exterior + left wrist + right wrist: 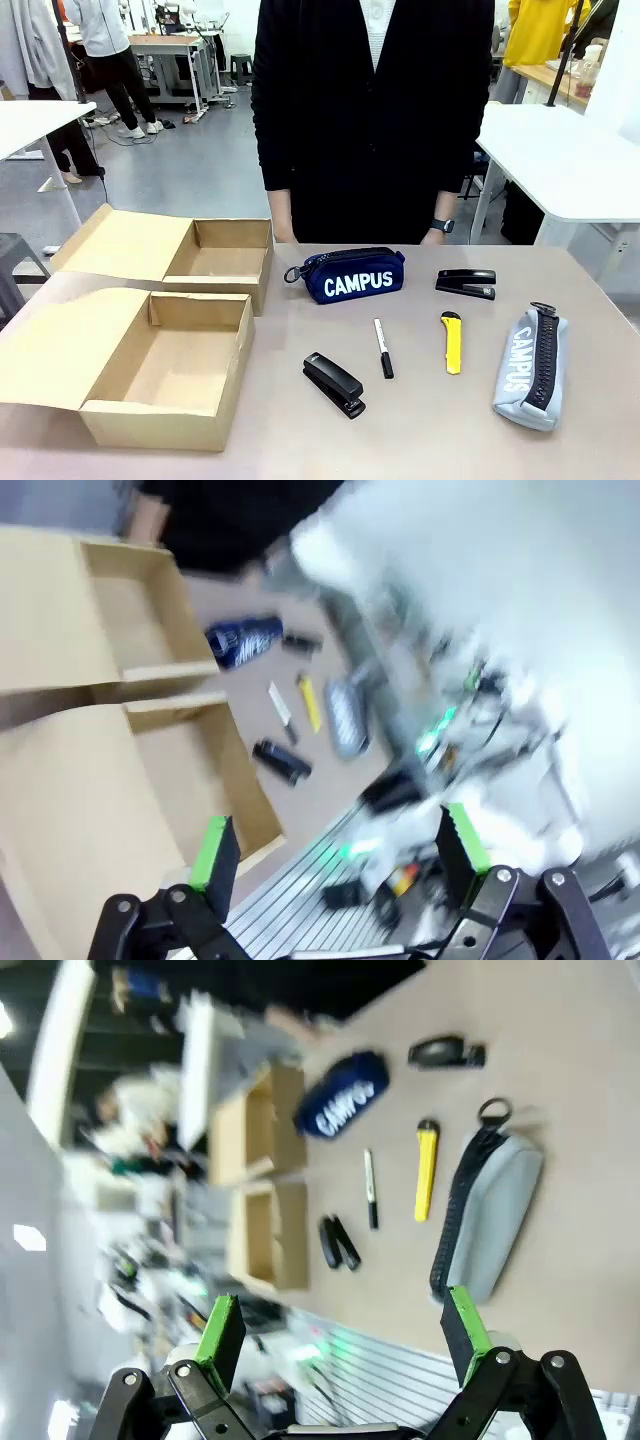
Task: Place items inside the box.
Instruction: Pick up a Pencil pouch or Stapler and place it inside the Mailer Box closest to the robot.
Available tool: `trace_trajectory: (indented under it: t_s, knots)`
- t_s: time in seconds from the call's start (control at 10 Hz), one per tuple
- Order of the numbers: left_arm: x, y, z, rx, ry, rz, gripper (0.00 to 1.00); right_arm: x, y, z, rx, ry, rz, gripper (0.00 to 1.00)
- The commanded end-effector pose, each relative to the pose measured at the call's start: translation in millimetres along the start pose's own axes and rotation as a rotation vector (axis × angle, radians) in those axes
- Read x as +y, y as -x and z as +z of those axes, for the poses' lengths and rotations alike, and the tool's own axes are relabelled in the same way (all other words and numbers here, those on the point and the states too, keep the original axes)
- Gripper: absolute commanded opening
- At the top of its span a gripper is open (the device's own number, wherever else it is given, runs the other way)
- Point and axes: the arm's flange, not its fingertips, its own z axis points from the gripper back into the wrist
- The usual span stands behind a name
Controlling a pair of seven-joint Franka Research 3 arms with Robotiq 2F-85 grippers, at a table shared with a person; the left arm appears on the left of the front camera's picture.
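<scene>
The right hand (341, 1322) has its fingers wide apart and holds nothing. Beyond them on the bench (580, 1110) the grey pouch (490, 1215) lies nearest, then the yellow knife (426, 1168), marker pen (371, 1188), black stapler (340, 1243), navy pouch (340, 1108) and second stapler (445, 1053). The left hand (338, 842) is likewise spread and empty, its view smeared. One of its fingers hides a corner of the near box (240, 780).

front view bright, sharp; wrist views smeared, probably motion blur.

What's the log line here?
left gripper: open; right gripper: open; near box: empty; far box: empty; on table: navy pouch, grey pouch, near stapler, far stapler, marker, knife
</scene>
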Motion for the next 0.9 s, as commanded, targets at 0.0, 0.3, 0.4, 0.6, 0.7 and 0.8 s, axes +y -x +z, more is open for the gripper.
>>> trace_trajectory:
  t_s: [0.0, 0.3, 0.4, 0.6, 0.7, 0.8]
  knots:
    - [54.3, 48.3, -29.4, -0.209, 0.123, 0.206, 1.00, -52.0, -14.7, 7.0, -0.139, -0.179, -0.131, 1.00]
    - [62.9, 76.7, -93.4, -0.363, 0.094, 0.289, 1.00, -109.7, -9.7, 7.1, -0.371, -0.069, -0.167, 1.00]
    - [87.6, 12.4, 30.9, -0.269, 0.129, 0.331, 1.00, -94.1, -5.5, 34.9, -0.220, -0.173, -0.235, 1.00]
    - [87.6, 12.4, 30.9, -0.269, 0.129, 0.331, 1.00, -94.1, -5.5, 34.9, -0.220, -0.173, -0.235, 1.00]
    - [87.6, 12.4, 30.9, -0.269, 0.129, 0.331, 1.00, -94.1, -5.5, 34.9, -0.220, -0.173, -0.235, 1.00]
    - [87.6, 12.4, 30.9, -0.269, 0.129, 0.331, 1.00, -94.1, -5.5, 34.9, -0.220, -0.173, -0.235, 1.00]
